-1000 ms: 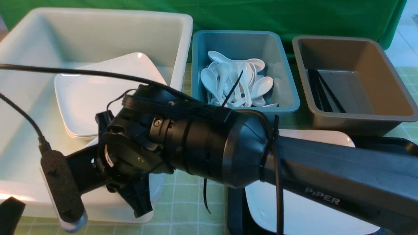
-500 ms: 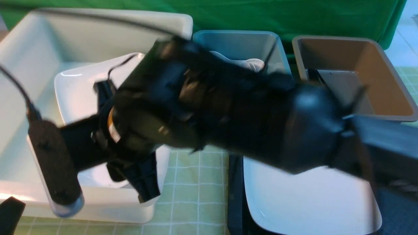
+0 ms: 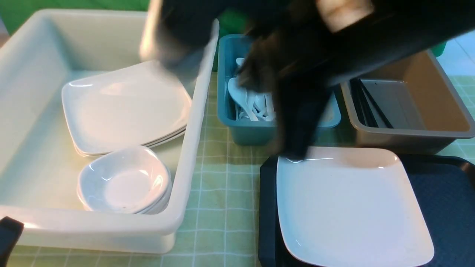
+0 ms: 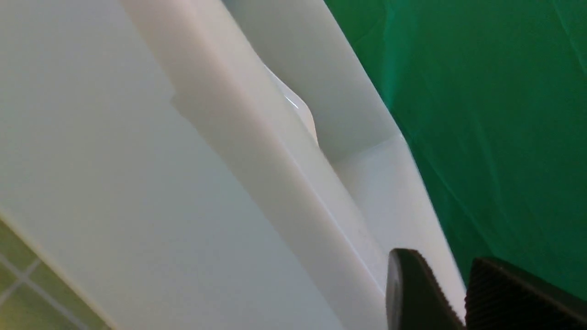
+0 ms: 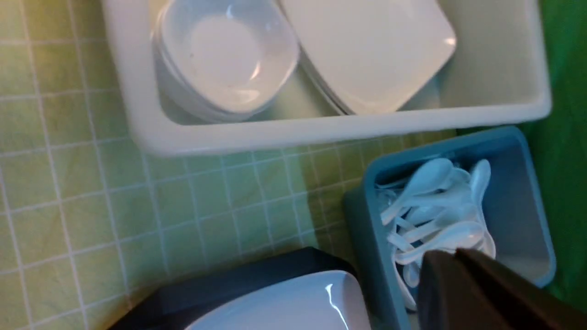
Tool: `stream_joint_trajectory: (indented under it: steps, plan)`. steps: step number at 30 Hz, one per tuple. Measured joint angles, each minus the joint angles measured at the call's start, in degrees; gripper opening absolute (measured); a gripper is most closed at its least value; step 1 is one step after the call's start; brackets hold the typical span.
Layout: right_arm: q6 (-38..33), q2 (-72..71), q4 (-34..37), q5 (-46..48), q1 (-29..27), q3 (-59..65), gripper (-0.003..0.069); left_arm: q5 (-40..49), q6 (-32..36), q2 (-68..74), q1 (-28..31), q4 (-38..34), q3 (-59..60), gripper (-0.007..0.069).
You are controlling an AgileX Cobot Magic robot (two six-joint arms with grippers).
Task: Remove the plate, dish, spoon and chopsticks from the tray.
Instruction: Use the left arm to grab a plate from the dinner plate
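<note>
My right jaws, shut and empty, hang by the far rim of the large glossy white square plate [image 3: 352, 207] on the black plastic tray [image 3: 438, 200] — left jaws slightly apart, empty — descending unopened, I'd skid it.

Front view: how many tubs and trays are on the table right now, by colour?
white tub: 1
blue tub: 1
grey-brown tub: 1
black tray: 1
Total: 4
</note>
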Motion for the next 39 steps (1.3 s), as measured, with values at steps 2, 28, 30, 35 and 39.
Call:
stream_joint_trajectory:
  steps: [2,28,30,35,39]
  plan:
    - [4.2,-6.0,-0.4,0.2,-0.7,2.0,0.0009,3.1,2.1,0.1,0.0,-0.5,-5.5,0.0041]
    - [23.7,-50.1,-2.5,1.2,-1.1,44.3,0.0025,37.6,21.7,75.5,-40.0,-11.2,-49.3,-0.0003]
    - [23.7,-50.1,-2.5,1.2,-1.1,44.3,0.0028,36.1,16.4,78.5,-44.5,-8.2,-50.2,0.0011]
    - [23.7,-50.1,-2.7,0.4,-1.1,44.6,0.0036,31.4,2.5,89.2,-51.9,-0.1,-54.9,0.0118]
    - [23.7,-50.1,-2.7,-0.5,-1.1,44.6,0.0040,27.3,-0.2,95.7,-52.4,0.2,-57.8,0.0238]
